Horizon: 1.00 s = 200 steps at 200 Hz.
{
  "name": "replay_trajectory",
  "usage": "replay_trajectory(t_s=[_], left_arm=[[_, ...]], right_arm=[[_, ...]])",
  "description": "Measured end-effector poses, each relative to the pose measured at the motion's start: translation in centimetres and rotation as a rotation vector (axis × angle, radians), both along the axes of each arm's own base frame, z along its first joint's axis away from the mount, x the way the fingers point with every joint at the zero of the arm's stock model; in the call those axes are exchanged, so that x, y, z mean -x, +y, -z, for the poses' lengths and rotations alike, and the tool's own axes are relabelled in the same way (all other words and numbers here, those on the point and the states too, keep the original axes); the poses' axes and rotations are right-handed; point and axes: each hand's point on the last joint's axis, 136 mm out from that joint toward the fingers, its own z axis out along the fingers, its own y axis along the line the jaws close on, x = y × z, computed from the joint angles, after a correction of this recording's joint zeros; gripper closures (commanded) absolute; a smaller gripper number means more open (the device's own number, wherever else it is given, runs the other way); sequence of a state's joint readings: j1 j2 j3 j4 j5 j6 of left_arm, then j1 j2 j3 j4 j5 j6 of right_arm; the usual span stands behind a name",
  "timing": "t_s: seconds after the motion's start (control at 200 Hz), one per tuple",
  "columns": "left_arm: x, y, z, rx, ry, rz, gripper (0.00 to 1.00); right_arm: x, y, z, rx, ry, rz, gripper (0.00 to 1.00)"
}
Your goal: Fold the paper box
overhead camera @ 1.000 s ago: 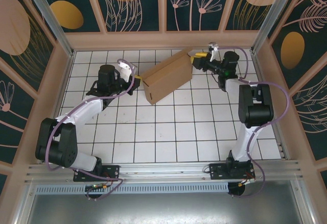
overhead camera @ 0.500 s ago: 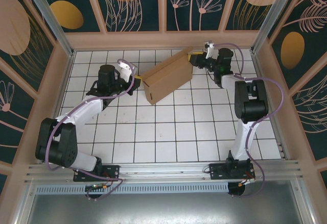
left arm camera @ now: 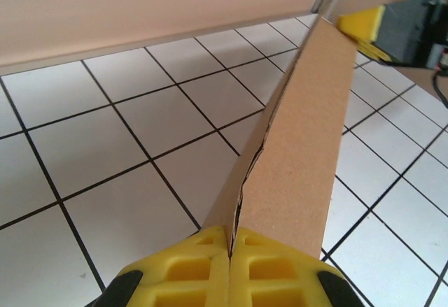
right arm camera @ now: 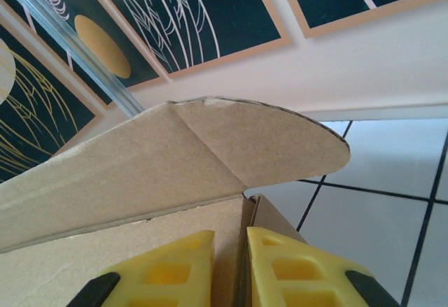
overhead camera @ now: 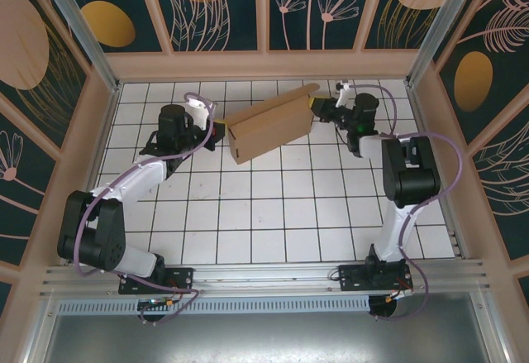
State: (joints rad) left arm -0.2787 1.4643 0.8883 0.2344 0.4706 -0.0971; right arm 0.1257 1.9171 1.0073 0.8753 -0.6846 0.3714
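Between the closing 2 yellow fingertips [right arm camera: 168, 268] of the right gripper [right arm camera: 231, 268]: a thin upright wall of the paper box [right arm camera: 105, 181]. Just above, a round-ended flap [right arm camera: 280, 146] bent along a crease, jutting right over the white tiled table [right arm camera: 371, 244]. Behind, dark leaf-patterned wall panels [right arm camera: 182, 13], with a metal post [right arm camera: 70, 45] at left.

You have bright, even light from overhead. The white desk [overhead camera: 248, 214] is evenly lit without hard glare, and the paper box [overhead camera: 269, 127] casts only a faint, soft shadow. In the wrist views, the left tool [left arm camera: 229, 244] and right tool [right arm camera: 229, 244] look slightly soft up close, while the cardboard beyond them stays crisp.
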Motion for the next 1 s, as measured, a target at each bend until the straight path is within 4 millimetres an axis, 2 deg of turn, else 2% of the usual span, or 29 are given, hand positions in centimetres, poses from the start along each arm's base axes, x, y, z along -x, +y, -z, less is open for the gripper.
replay_trajectory(t_s=[0.19,0.48,0.716,0.856,1.001], left_arm=[[-0.9,0.5,0.1,0.039,0.019,-0.117,1.00],[-2.5,2.1,0.2,0.099,0.033,-0.291,1.00],[-3.1,3.2,0.3,0.112,0.029,-0.377,1.00],[-3.0,3.5,0.5,0.130,0.010,-0.402,1.00],[-2.9,3.5,0.6,0.138,-0.006,-0.410,1.00]], right_arm=[[2.6,-0.5,0.0,-0.058,0.047,0.093,0.87],[6.1,0.8,0.1,-0.126,0.132,0.206,0.87],[9.6,2.0,0.2,-0.141,0.191,0.256,0.88],[10.8,2.4,0.3,-0.156,0.215,0.278,0.87],[10.9,2.5,0.3,-0.157,0.220,0.296,0.85]])
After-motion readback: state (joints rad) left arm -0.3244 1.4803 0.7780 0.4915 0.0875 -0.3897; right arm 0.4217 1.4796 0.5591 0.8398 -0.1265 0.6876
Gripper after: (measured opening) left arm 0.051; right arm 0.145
